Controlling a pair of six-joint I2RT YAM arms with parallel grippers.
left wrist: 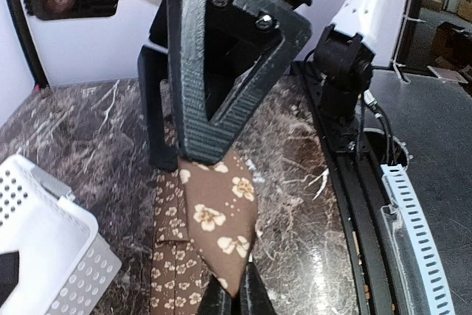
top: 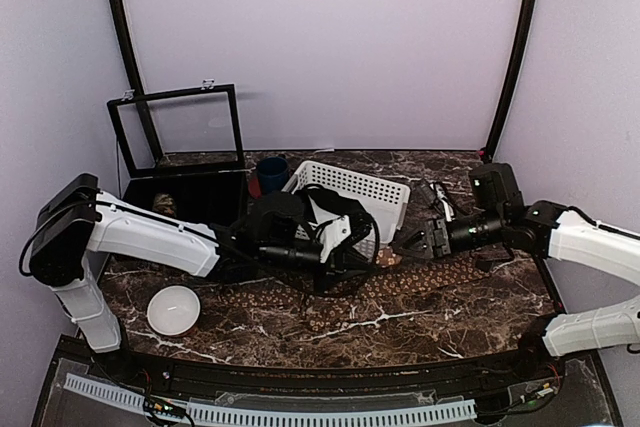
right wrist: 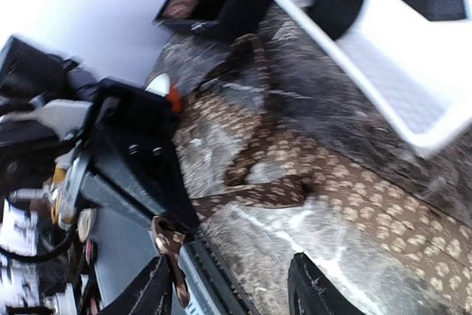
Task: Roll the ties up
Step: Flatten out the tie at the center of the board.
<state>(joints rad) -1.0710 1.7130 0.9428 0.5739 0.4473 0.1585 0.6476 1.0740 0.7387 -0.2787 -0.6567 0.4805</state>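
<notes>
The left gripper [left wrist: 184, 161] is pressed shut on the pointed end of the tie [left wrist: 217, 219]. In the left wrist view, the brown cloth with its tan flower pattern runs up from between the fingers [left wrist: 221, 71] at the lower centre of the frame towards the other gripper. In the top view, the left gripper [top: 335, 272] sits at frame centre, just below the white basket [top: 350, 192]. The tie [top: 440, 275] lies flat along the marble table [top: 300, 332], from lower centre-left to centre-right. The right gripper [top: 408, 245] is right of centre, above the tie's wider stretch, and points towards the left gripper. In the right wrist view, the right gripper [right wrist: 236, 293] is spread, with both fingertips [right wrist: 317, 285] at the bottom edge of the frame and nothing between them. The tie [right wrist: 354, 189] crosses the table above them, with a folded narrow section near frame centre. A black box [top: 180, 197] with a raised lid stands at the upper left of the table, and a small brown coil [top: 165, 204] rests inside it. A blue cup [top: 270, 175] stands between the box and the basket. A white bowl [top: 173, 309] sits at the lower left.
</notes>
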